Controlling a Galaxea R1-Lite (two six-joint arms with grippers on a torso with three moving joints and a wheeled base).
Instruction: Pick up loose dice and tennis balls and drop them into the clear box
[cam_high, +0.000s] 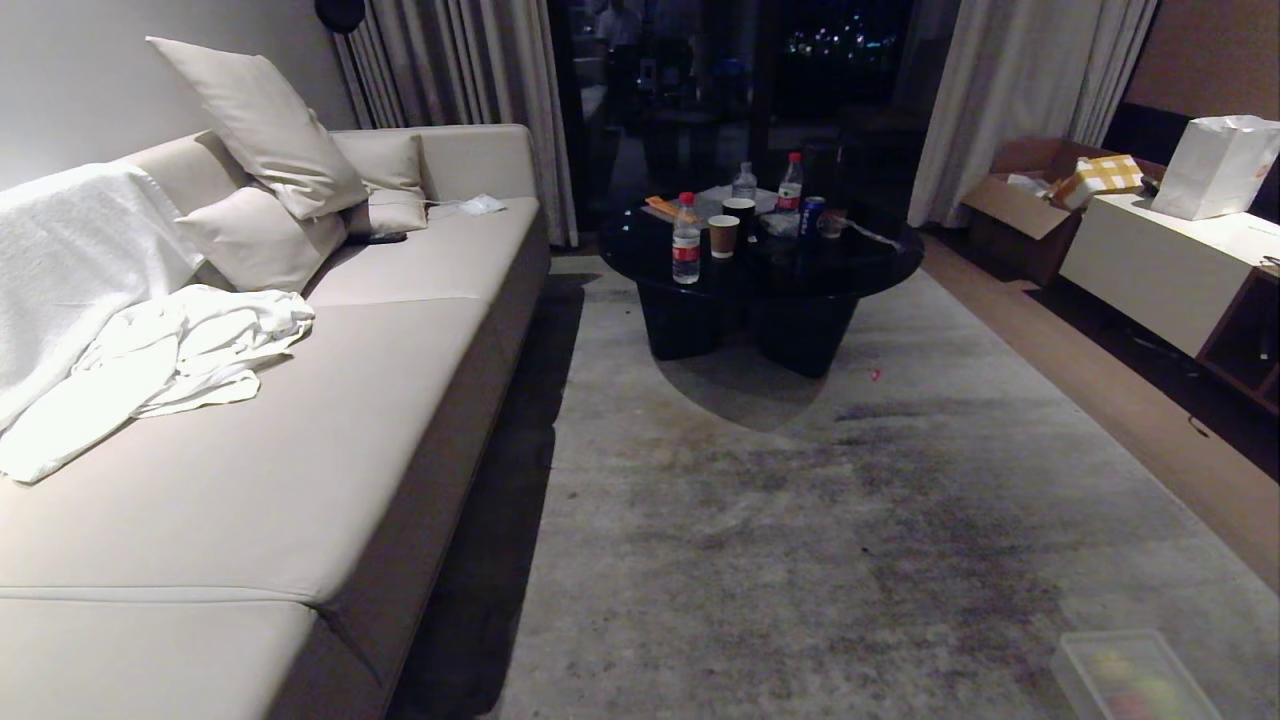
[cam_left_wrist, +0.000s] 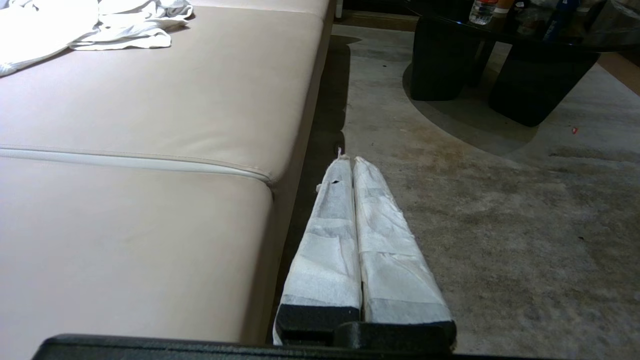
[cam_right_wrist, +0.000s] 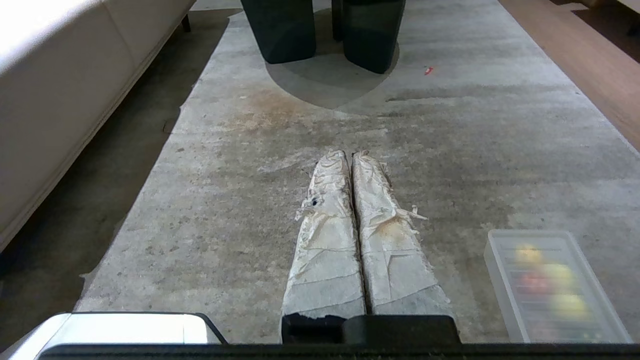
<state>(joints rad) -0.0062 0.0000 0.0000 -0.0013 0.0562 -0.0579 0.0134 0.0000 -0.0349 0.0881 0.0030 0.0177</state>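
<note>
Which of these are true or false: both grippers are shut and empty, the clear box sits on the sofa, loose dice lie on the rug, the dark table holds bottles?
1. The left gripper and right gripper are shut and empty. True.
2. The clear box sits on the sofa. False: it is on the rug.
3. Loose dice lie on the rug. False: none show there.
4. The dark table holds bottles. True.
</note>
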